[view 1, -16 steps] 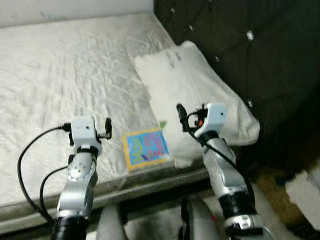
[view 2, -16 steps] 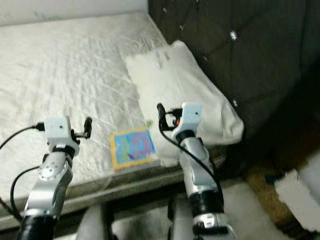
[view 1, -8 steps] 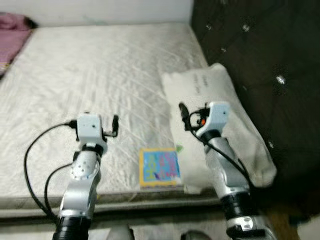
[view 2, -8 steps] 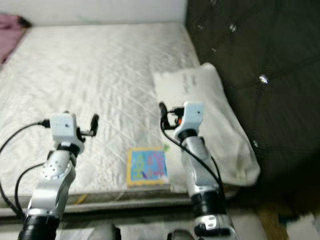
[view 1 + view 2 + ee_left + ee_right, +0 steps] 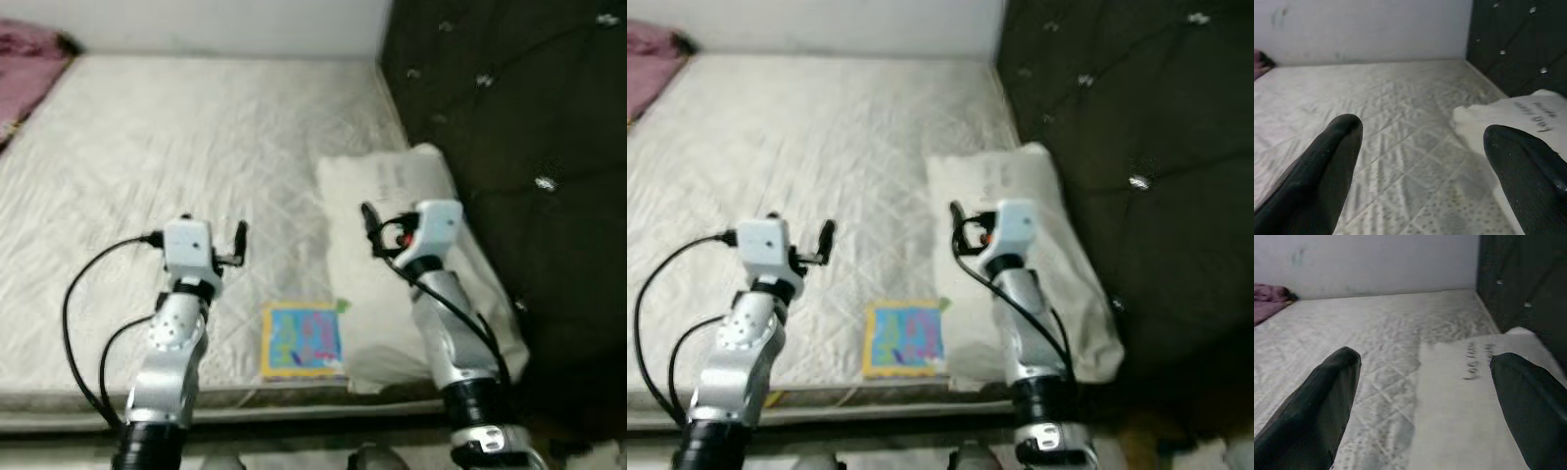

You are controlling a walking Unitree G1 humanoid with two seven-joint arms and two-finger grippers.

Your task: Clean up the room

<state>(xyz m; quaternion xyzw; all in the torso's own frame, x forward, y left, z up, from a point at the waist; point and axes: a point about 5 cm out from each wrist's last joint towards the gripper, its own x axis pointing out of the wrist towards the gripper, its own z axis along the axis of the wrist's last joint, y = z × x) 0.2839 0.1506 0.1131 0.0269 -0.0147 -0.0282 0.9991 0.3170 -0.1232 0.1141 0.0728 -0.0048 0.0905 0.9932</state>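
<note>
A small colourful picture book (image 5: 302, 340) lies flat near the front edge of the white mattress (image 5: 196, 147), between my two arms. Its right side touches a white pillow (image 5: 411, 196) that lies along the dark tufted headboard (image 5: 509, 98). My left gripper (image 5: 235, 245) hovers open over the mattress, up and left of the book. Over the pillow's left edge my right gripper (image 5: 372, 223) is held up, also open. In the left wrist view the fingers (image 5: 1327, 166) stand wide apart with nothing between them; the right wrist view shows the right gripper's own fingers (image 5: 1322, 401) and the pillow (image 5: 1469, 396).
A purple cloth (image 5: 29, 44) lies at the far left corner of the mattress, against the white wall (image 5: 216, 15). The headboard closes off the right side. A strip of floor (image 5: 1176, 450) shows in front of the bed's near edge.
The whole view has swung, so the camera moved: the bed now lies square ahead and the purple cloth has come into sight. Both arms keep the same raised pose, grippers open.
</note>
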